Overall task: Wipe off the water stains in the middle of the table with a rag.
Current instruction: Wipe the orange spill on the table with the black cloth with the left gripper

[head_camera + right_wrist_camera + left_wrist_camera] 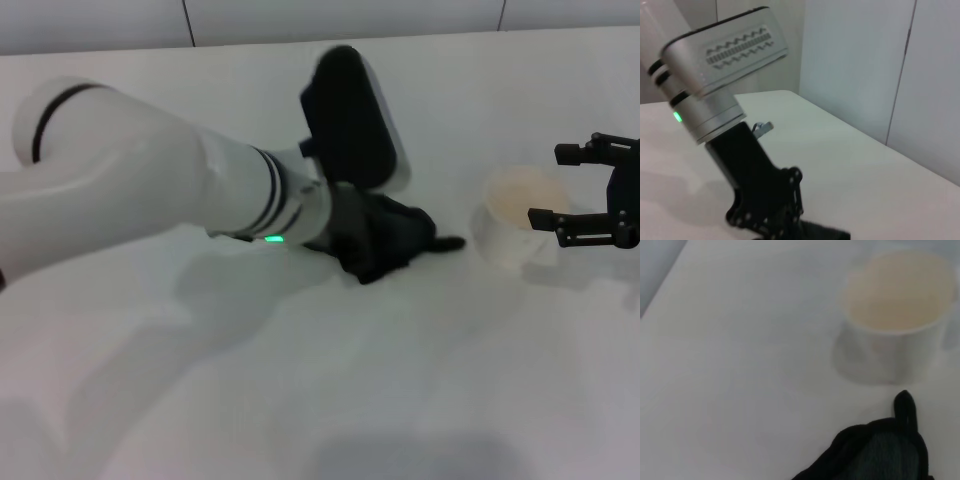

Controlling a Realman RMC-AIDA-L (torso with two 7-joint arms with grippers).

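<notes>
The black rag (397, 241) lies crumpled on the white table (400, 390) near the middle, one pointed corner towards the cup. My left gripper (362, 234) reaches in from the left and is shut on the rag, pressing it onto the tabletop. The rag also shows in the left wrist view (880, 452), and under the left gripper (765, 217) in the right wrist view. The water stains are hidden; no blot shows on the bare table. My right gripper (562, 186) is open and empty at the right edge, just beside the cup.
A white translucent plastic cup (512, 208) stands upright right of the rag, a short gap from its corner; it also shows in the left wrist view (895, 315). A pale wall runs along the table's far edge.
</notes>
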